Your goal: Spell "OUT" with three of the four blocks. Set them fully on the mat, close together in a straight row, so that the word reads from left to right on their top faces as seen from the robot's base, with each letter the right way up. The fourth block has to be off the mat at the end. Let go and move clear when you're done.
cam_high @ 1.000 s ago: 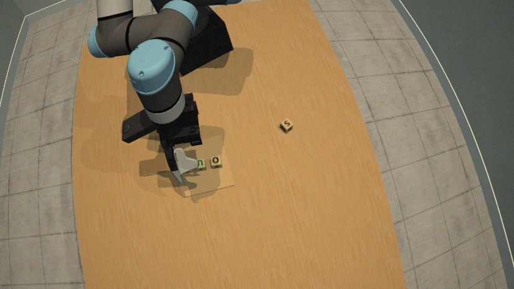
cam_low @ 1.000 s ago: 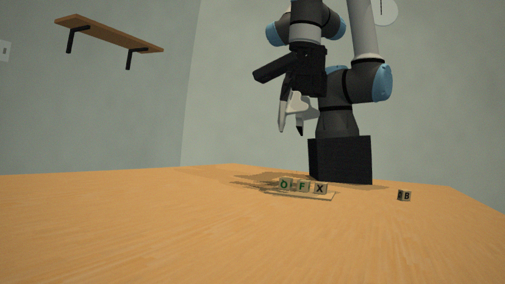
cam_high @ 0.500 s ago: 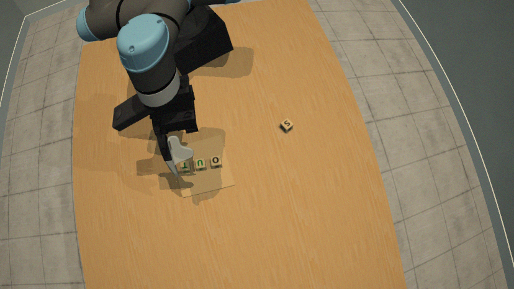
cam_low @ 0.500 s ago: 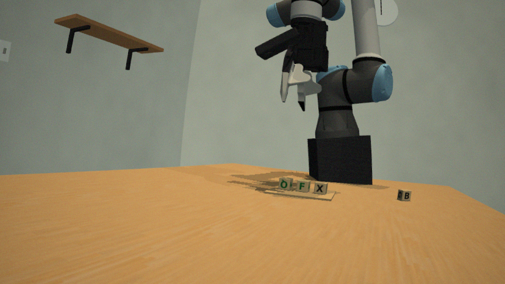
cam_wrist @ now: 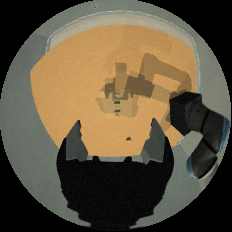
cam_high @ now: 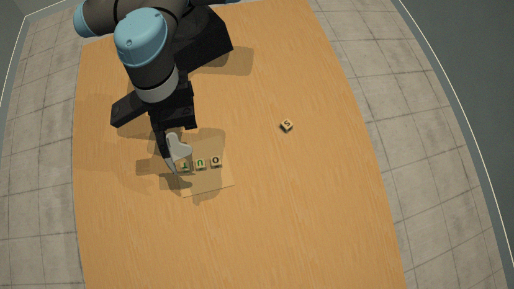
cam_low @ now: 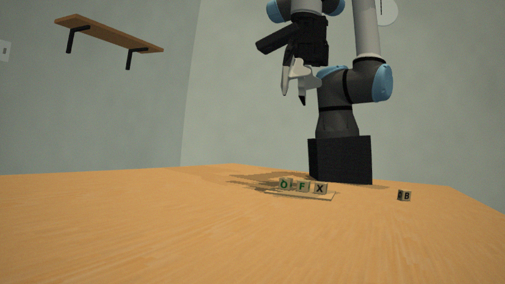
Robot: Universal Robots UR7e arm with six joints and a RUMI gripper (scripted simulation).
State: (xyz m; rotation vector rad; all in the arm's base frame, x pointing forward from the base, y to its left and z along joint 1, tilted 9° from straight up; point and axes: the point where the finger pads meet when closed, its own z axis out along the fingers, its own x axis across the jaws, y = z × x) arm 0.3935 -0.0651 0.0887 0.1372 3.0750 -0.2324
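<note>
Three blocks stand in a nearly straight row with small gaps on the thin mat (cam_high: 211, 179) (cam_low: 298, 194). Seen from the base, their tops read O (cam_high: 215, 160) (cam_low: 320, 188) (cam_wrist: 117, 113), U (cam_high: 200, 163) (cam_low: 302, 186) (cam_wrist: 117, 106), T (cam_high: 184, 165) (cam_low: 285, 183) (cam_wrist: 117, 98), left to right. U and T are green and upright from the base; O is black. T stands close to the mat's side edge. The S block (cam_high: 286, 124) (cam_low: 404, 195) (cam_wrist: 128, 139) lies off the mat, turned at an angle. My gripper (cam_low: 294, 99) (cam_wrist: 115, 120) is open and empty, high above the row.
The black base pedestal (cam_high: 205, 43) (cam_low: 343, 160) stands at the table's back edge. The wooden table (cam_high: 287, 215) (cam_low: 176, 225) carries the mat and the S block. A wall shelf (cam_low: 109, 33) hangs far behind.
</note>
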